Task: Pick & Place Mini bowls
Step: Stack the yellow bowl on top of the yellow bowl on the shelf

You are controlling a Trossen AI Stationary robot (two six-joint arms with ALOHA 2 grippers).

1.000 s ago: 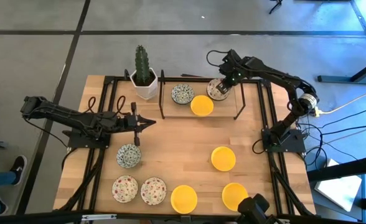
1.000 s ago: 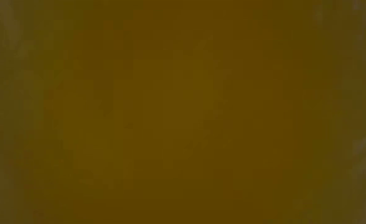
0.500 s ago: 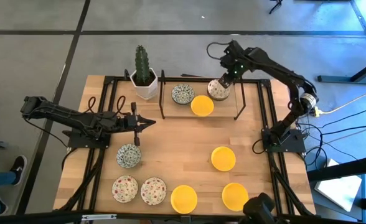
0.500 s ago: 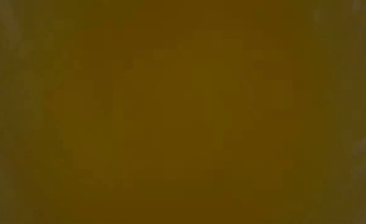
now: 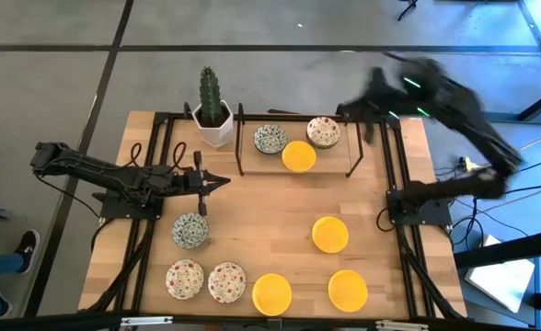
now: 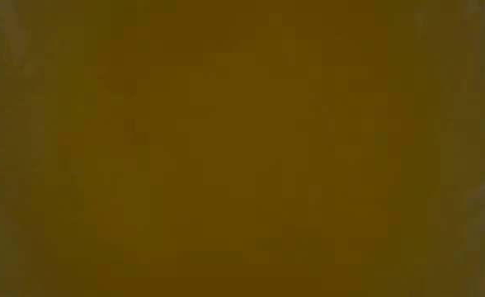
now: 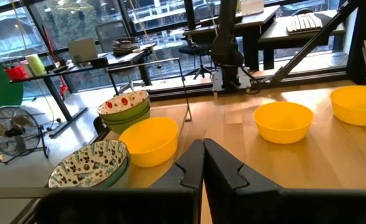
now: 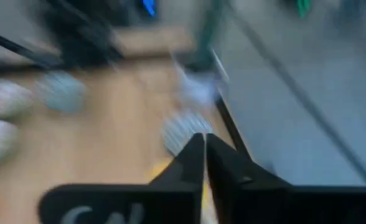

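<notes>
From above, the right end effector [image 5: 361,112] was a motion-blurred shape over the counter's [image 5: 261,207] far right corner, holding nothing; the speckled bowl [image 5: 323,131] sat beside it, next to a yellow bowl [image 5: 298,155] and a patterned bowl [image 5: 270,139]. The left end effector [image 5: 223,181] hung over the counter's left half, fingers pressed together, a patterned bowl [image 5: 189,230] close by.

The low view gave only a flat yellow-brown blur.

The left wrist view showed closed empty fingers [image 7: 192,168], with a yellow bowl [image 7: 149,140] just ahead.

The right wrist view, blurred, showed fingers [image 8: 195,158] shut on nothing.
</notes>
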